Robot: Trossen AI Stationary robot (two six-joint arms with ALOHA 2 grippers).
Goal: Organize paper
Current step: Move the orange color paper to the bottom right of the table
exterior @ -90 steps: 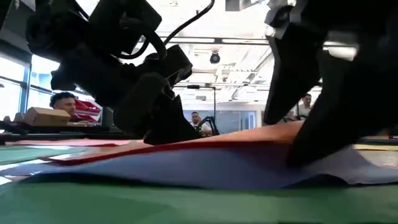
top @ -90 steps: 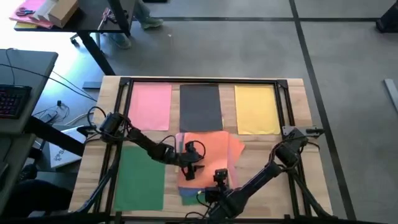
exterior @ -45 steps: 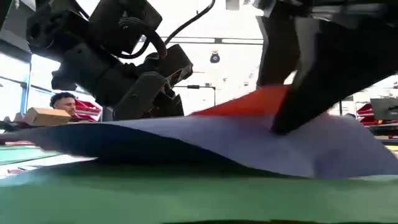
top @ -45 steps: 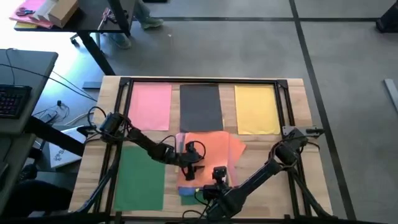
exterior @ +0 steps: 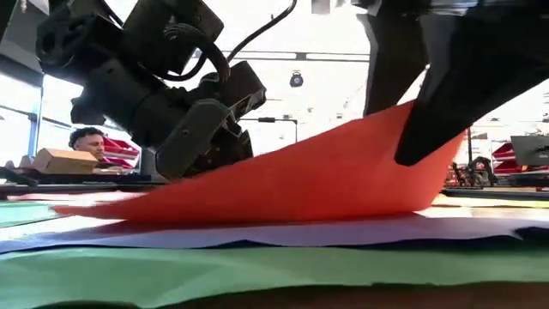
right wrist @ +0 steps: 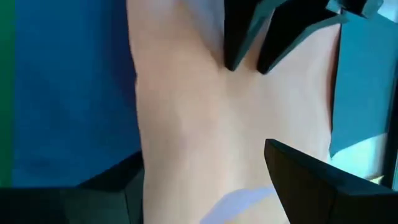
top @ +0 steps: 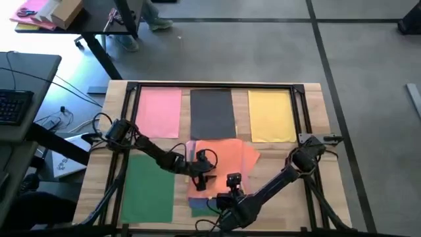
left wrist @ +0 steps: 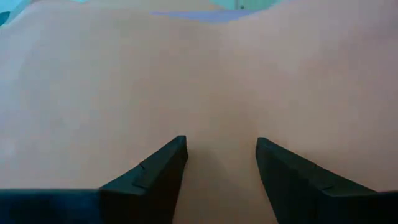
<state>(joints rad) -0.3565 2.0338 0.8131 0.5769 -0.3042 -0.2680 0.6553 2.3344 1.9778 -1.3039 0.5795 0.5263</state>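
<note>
Near edge of wooden table (top: 309, 204): green sheet (top: 148, 184) flat at near-left corner, at left edge in low view. Just beside it at near-middle, blue sheet (top: 197, 205) flat under orange sheet (top: 220, 161), strip of blue peeking out at near end. Right gripper (top: 230, 191) over near end of orange sheet, jaws wide open around its edge, near end lifted off blue sheet in low view. Left gripper (top: 200, 172) just beyond, fingers (left wrist: 161, 171) apart w/ tips down on orange sheet, pressing not gripping. Both arms reaching in from table sides, crowding near-middle.

Far edge: pink sheet (top: 160, 112) at far-left, dark grey sheet (top: 212, 112) at far-middle, yellow sheet (top: 272, 115) at far-right, all flat, side by side w/ small gaps. Black frame (top: 217, 84) round table edges. Bare wood at near-right corner, betw right arm and edge.

Beyond table: grey floor open at far and right. Dark desk w/ keyboard (top: 14, 105) off left side, cables beside. In low view, seated person (exterior: 88, 142) far-left, bright windows behind.
</note>
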